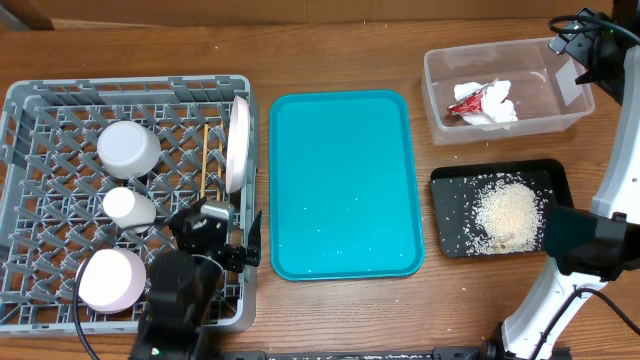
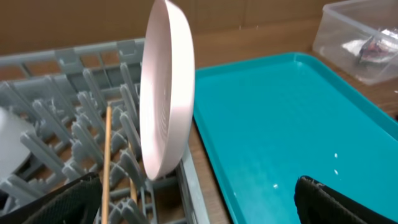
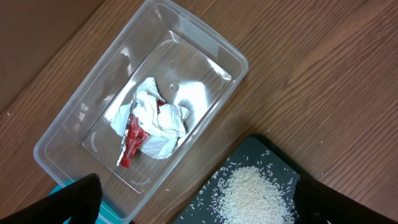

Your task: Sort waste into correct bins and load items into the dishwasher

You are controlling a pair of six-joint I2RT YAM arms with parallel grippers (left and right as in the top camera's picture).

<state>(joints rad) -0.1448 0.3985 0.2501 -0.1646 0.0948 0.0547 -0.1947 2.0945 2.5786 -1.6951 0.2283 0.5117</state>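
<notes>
- Overhead: the dish rack (image 1: pixel 30 100) held the bowl (image 1: pixel 128 148), cup (image 1: pixel 128 207), chopsticks (image 1: pixel 206 160) and upright plate (image 1: pixel 238 142), so it looked basically finished.
- Left wrist: the left end effector (image 2: pixel 199 202) gaped wide and empty near the plate, with stray grains (image 2: pixel 336 155) left on the teal tray (image 2: pixel 267 112).
- Right wrist: the right end effector (image 3: pixel 199 199) was wide and empty over the clear tub (image 3: pixel 74 112) with the napkin (image 3: pixel 165 118) and wrapper (image 3: pixel 132 140). The rice (image 3: pixel 252 196) sat on the black tray (image 3: pixel 261 149), all on a wooden tabletop (image 3: pixel 323 74).

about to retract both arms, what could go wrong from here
1. The white plate stands on edge at the dish rack's right wall, with the open left gripper close beside it; a nudge could tip it toward the teal tray.
2. The rice lies loose in the shallow black tray beside the clear tub; a low sweep might scatter it.
3. A few stray grains on the teal tray may get missed.
</notes>
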